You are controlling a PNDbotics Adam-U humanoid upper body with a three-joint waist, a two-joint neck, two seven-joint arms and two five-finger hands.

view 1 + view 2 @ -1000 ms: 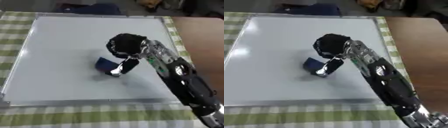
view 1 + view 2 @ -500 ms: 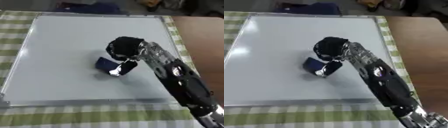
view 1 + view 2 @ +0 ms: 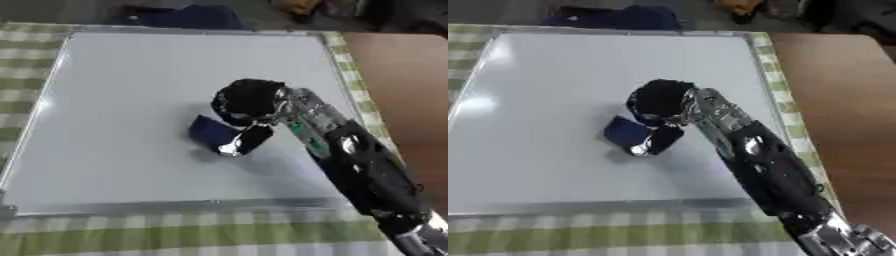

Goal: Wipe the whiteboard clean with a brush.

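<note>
While the fingers (image 3: 249, 140) of the right hand (image 3: 249, 100) are still open around the dark blue brush (image 3: 213, 133), lying near the middle of the whiteboard (image 3: 131, 75) on the checked counter (image 3: 175, 235), little shift is seen, and lowering to grasp it is judged under way.

Glossy smooth whiteboard (image 3: 122, 80); checked cloth (image 3: 175, 235) beneath; perhaps wood tabletop (image 3: 402, 75)

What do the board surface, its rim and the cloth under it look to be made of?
Whiteboard: smooth glossy coated panel, judging by the glare patches. Its rim: thin silver strip, probably aluminium. Tablecloth: green-and-cream checked, matte, likely woven fabric.
</note>
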